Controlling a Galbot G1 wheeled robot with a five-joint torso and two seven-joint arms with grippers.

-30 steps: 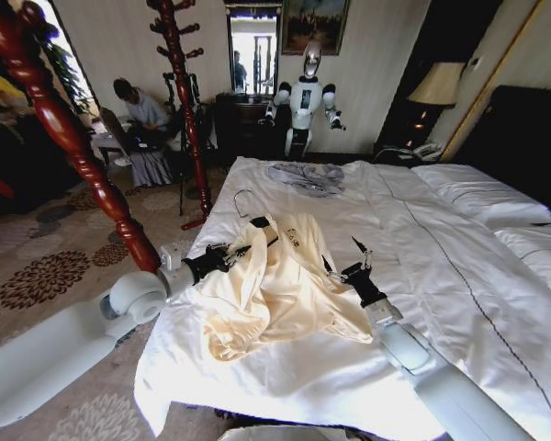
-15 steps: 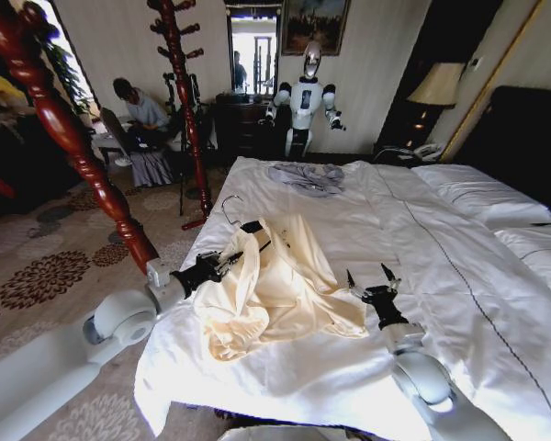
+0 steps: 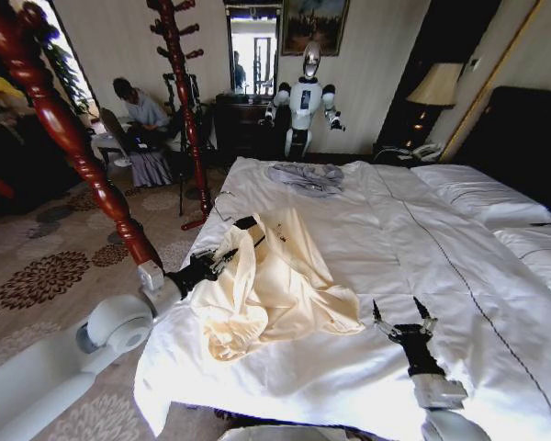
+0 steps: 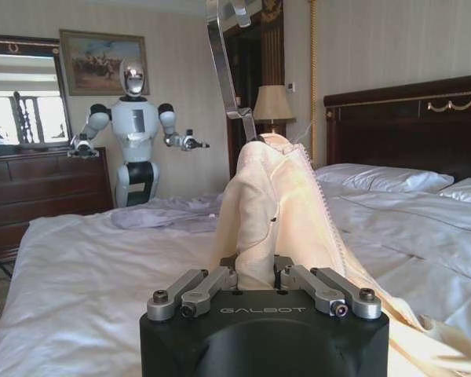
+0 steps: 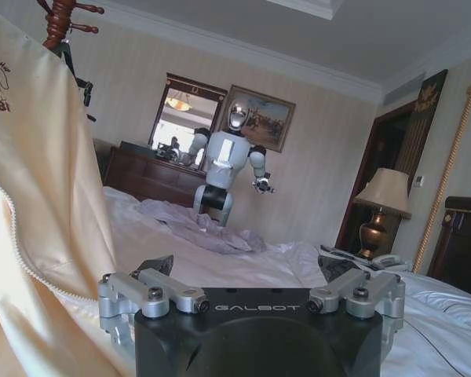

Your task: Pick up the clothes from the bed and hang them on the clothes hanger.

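The cream-yellow clothes [image 3: 280, 285] lie bunched on the near left part of the bed [image 3: 413, 239], their upper end draped over the black clothes hanger [image 3: 244, 223]. My left gripper [image 3: 219, 262] is at the bed's left edge, shut on the fabric-covered hanger. In the left wrist view the clothes [image 4: 279, 196] rise from that gripper [image 4: 259, 276] and the silver hook [image 4: 222, 59] sticks up beyond. My right gripper [image 3: 399, 314] stands open over bare duvet, right of the clothes and apart from them. In the right wrist view that gripper [image 5: 247, 271] holds nothing, with the clothes [image 5: 39, 196] beside it.
A grey-blue garment [image 3: 305, 176] lies at the bed's far end. A reddish wooden coat stand [image 3: 188, 110] and a nearer turned post [image 3: 69, 138] stand left of the bed. Another robot [image 3: 303, 96] stands by the far wall. Pillows [image 3: 482, 197] lie at the right.
My right gripper has drawn back from the clothes toward me and to the right, staying open. The left gripper has shifted left with the hanger, pulling the clothes' top with it.
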